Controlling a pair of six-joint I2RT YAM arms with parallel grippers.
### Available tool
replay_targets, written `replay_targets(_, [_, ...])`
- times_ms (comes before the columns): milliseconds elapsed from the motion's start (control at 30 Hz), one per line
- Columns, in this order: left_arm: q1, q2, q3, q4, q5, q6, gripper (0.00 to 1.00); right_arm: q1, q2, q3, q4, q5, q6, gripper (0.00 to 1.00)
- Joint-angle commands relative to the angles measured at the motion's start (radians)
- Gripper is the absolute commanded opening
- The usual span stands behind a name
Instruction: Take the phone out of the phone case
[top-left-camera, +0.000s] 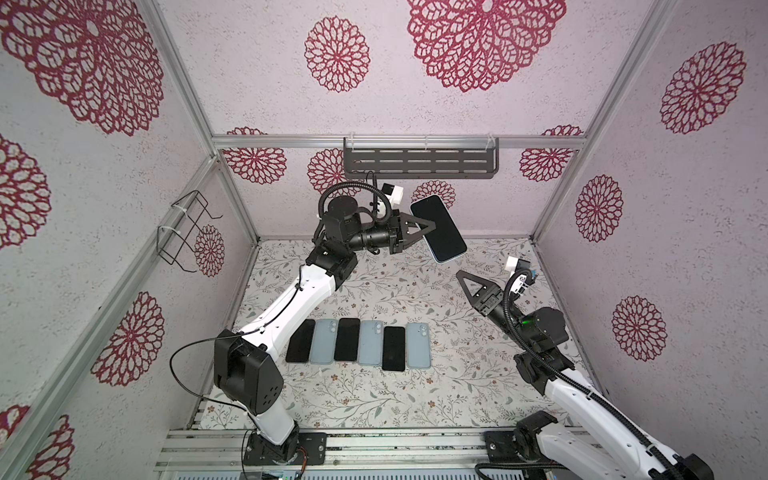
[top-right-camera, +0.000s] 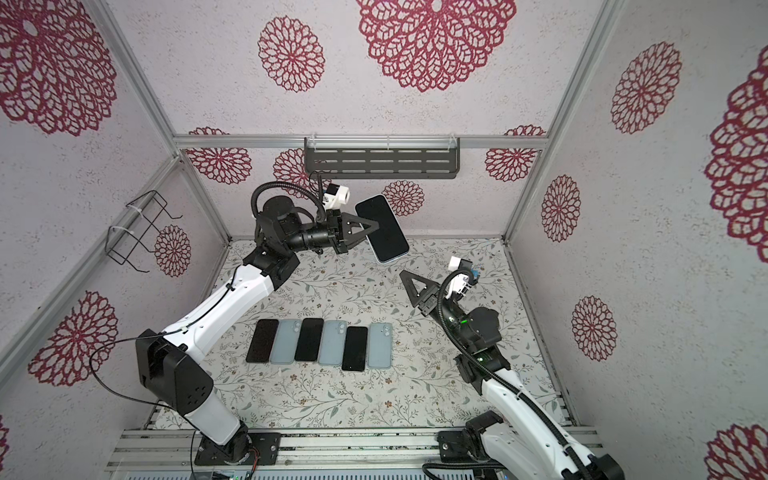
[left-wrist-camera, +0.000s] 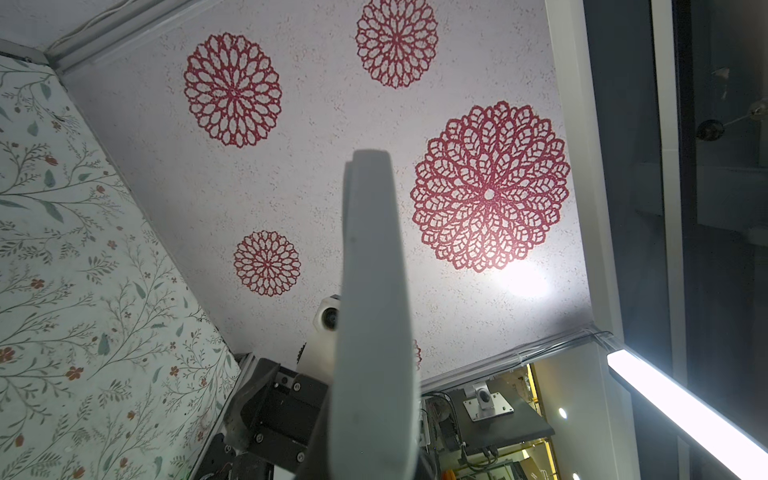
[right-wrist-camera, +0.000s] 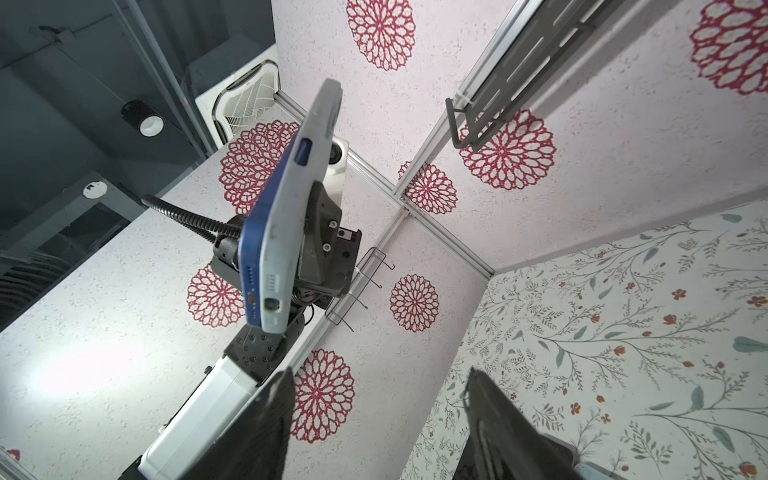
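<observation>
1. Pale walls (top-left-camera: 257, 83) printed with red lace-like rosettes close in three sides. The bench (top-left-camera: 415, 399) wears a cloth of leafy sprigs and small flowers.
2. We see a dark slotted shelf (top-left-camera: 419, 163) on the rear wall and a wire rack (top-right-camera: 137, 226) on the left-hand wall. Both are apart from the grippers.
3. Near the front of the bench lies a row of six handsets (top-left-camera: 370, 343), side by side. Black screens alternate with pale blue backs showing camera lenses. Neither gripper touches the row.
4. The left gripper (top-left-camera: 432, 226) is clenched on the phone (top-left-camera: 446, 239), which is raised well above the bench near the rear wall. One finger lies over the left edge of the screen; the other is hidden beneath.
5. In both top views the phone's dark, blank screen faces upward, tilted, with a pale blue rim around it. From the right wrist view we see its deep blue edge with a port and speaker holes. The pale grey phone case (right-wrist-camera: 289, 208) sits against its back. We cannot tell whether the case has begun to part from it.
6. The right gripper (top-left-camera: 462, 276) hangs lower and to the right of the phone, not touching it. Its jaws are spread, and the fingers (right-wrist-camera: 270, 415) grasp nothing.
</observation>
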Motion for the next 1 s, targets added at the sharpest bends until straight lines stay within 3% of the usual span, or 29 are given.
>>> replay_targets(0, [-0.008,-0.026,-0.003,0.098,0.005,-0.022,0.0,0.004,-0.001,0.007,0.126,0.014,0.043,0.68])
replay_targets(967, [-0.03,-0.013,-0.032,0.143,-0.001,-0.036,0.0,0.035,0.068,0.016,0.26,0.001,0.093,0.68])
